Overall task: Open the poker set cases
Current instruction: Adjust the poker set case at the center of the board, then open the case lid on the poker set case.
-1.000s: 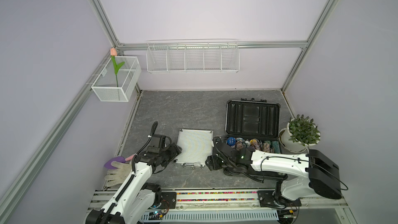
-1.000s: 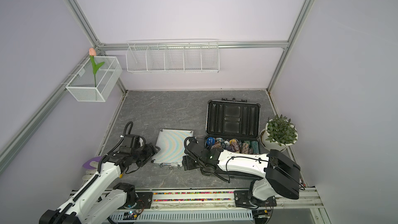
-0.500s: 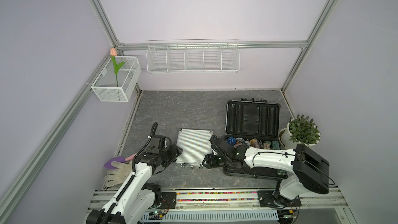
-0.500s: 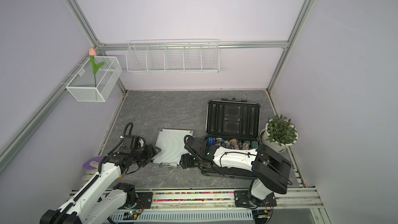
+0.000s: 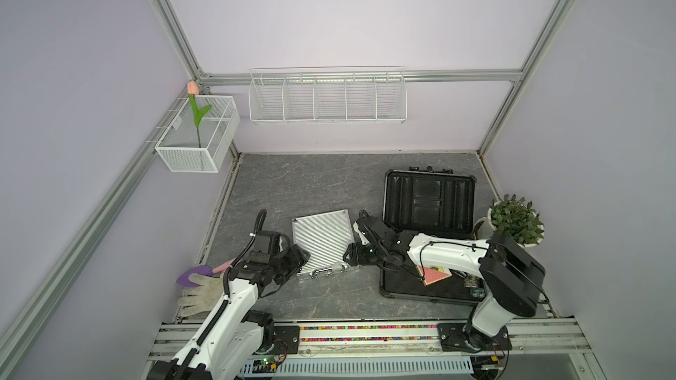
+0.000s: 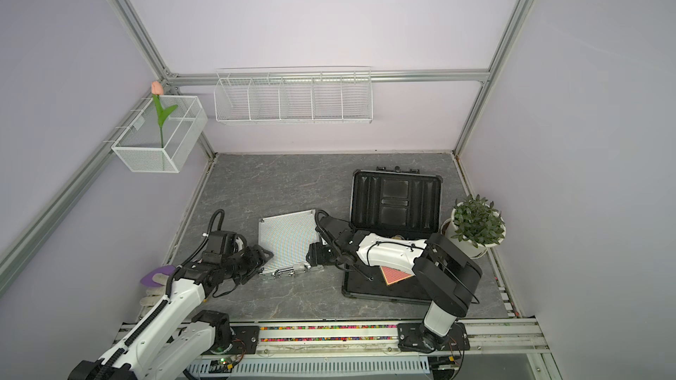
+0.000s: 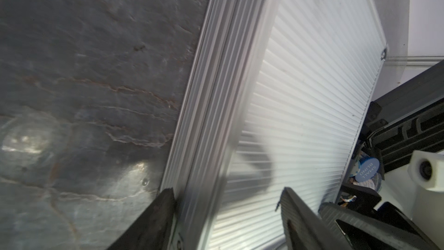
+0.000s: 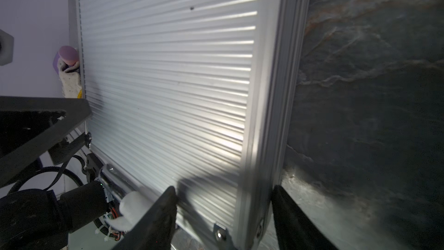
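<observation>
Straddling silver case [image 5: 322,239] corner: left end effector [image 5: 301,262].

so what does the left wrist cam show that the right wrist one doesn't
Only left wrist: the dark case, lid up, and a blue chip marked small blind. Only right wrist: the glove and purple trowel beyond the case. Both: the silver case, shut, on the table, with that arm's claw straddling an edge of it: left claw, right claw.
</observation>
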Controlling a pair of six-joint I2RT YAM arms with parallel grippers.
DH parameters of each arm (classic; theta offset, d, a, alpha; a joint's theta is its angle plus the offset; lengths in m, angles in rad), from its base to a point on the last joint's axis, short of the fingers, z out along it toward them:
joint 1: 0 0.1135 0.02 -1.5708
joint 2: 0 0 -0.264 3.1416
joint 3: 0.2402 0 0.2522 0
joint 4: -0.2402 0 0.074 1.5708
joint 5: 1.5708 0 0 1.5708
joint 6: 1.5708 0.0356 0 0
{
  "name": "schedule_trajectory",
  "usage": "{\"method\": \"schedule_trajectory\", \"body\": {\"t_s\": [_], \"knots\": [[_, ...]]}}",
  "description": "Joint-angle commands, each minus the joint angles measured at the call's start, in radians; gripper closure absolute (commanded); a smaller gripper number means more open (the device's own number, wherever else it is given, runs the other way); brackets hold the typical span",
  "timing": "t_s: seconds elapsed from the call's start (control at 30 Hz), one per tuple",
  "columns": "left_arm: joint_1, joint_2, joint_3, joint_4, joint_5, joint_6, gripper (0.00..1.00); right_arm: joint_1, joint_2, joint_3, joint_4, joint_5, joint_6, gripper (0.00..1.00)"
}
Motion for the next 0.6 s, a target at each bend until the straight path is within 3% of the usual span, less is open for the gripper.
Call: {"method": "schedule_trajectory", "body": {"t_s": [0.0, 0.57], "knots": [[-0.011, -0.026, -0.009, 0.007, 0.032, -0.023, 0.29, 0.005, 0.012, 0.012, 0.036, -0.056, -0.013, 0.37], [-0.011, -0.062, 0.065, -0.006, 0.107, -0.050, 0.31, 0.005, -0.065, -0.056, 0.161, -0.147, 0.069, 0.45]]}}
